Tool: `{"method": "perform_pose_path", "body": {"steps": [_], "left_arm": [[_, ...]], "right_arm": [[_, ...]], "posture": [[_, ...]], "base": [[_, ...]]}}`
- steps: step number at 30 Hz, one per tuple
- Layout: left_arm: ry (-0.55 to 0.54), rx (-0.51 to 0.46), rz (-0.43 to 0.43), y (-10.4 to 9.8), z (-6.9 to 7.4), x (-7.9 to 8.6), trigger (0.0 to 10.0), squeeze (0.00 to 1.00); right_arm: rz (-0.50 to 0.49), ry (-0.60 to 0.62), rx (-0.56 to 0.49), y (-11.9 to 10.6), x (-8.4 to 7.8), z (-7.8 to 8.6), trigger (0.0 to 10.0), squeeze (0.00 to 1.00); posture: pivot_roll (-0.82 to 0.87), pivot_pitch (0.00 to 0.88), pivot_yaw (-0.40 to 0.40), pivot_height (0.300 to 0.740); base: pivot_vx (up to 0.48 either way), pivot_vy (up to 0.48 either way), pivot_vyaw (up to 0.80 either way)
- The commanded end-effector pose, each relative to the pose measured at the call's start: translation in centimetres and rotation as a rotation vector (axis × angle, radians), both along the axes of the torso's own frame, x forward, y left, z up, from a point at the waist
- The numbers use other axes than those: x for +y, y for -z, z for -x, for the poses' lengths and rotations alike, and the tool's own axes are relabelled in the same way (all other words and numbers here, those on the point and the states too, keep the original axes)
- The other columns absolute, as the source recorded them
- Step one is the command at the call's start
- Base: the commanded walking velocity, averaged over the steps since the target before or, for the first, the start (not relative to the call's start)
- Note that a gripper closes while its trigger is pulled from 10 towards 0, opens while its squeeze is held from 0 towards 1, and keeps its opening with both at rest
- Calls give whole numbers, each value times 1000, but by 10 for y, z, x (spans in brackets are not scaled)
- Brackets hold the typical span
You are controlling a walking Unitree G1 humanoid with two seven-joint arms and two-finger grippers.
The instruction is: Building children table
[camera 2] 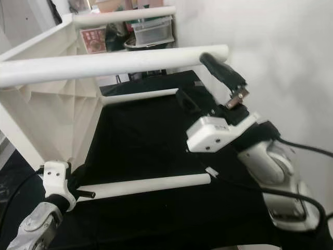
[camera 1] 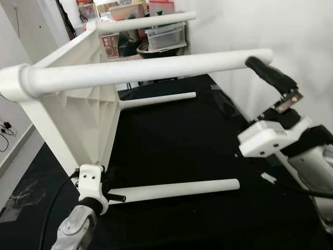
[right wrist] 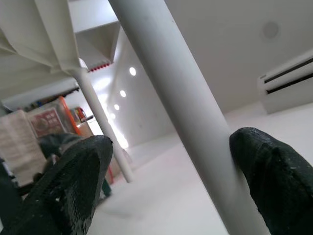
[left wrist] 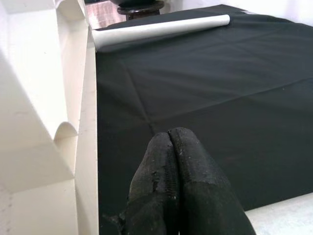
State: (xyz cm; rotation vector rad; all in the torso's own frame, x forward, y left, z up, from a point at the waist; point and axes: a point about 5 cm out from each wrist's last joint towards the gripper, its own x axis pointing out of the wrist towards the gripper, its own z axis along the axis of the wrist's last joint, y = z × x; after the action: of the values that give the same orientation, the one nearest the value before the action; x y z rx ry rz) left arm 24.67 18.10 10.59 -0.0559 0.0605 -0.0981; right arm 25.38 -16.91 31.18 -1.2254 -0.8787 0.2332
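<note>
The white table lies on its side on the black cloth, its four legs pointing toward three o'clock. The right gripper straddles the upper near leg by its free end, fingers apart, one touching — likely checking or seating it. The left gripper, fingers together, rests at seven o'clock by the lower leg. Next: close squarely, then push or twist. No writing is readable.

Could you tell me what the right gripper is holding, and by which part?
Nothing clamped: the open right gripper straddles the upper white table leg near its free end.
</note>
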Motion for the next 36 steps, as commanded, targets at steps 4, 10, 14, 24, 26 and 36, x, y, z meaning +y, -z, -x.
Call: {"method": "perform_pose_path", "body": {"steps": [4, 10, 14, 24, 26, 36], "left_arm": [[-52, 10, -14, 2, 0, 10, 10000, 0], [-67, 6, -7, 2, -1, 13, 10000, 0], [-84, 2, 1, 1, -2, 14, 10000, 0], [-107, 14, 19, 7, -6, 21, 10000, 0], [-116, 18, 19, 9, -7, 24, 10000, 0], [-237, -20, -55, 7, -20, 65, 10000, 0]], "right_arm": [[76, 2, 30, -4, 9, -14, 10000, 0], [93, 26, 22, -13, 9, -22, 10000, 0], [105, 48, -1, -22, 8, -28, 10000, 0], [97, 55, 12, -29, 10, -36, 0, 0], [93, 54, 15, -29, 10, -37, 0, 0], [48, 71, 54, -26, 9, -42, 0, 0]], "posture": [[-97, 0, 88, 740], [-105, 0, 71, 740], [-107, 0, 60, 740], [-115, 0, 38, 740], [-119, 0, 37, 740], [-122, 0, 29, 740]], "base": [[0, 0, 0], [0, 0, 0], [0, 0, 0], [0, 0, 0], [0, 0, 0], [0, 0, 0]]}}
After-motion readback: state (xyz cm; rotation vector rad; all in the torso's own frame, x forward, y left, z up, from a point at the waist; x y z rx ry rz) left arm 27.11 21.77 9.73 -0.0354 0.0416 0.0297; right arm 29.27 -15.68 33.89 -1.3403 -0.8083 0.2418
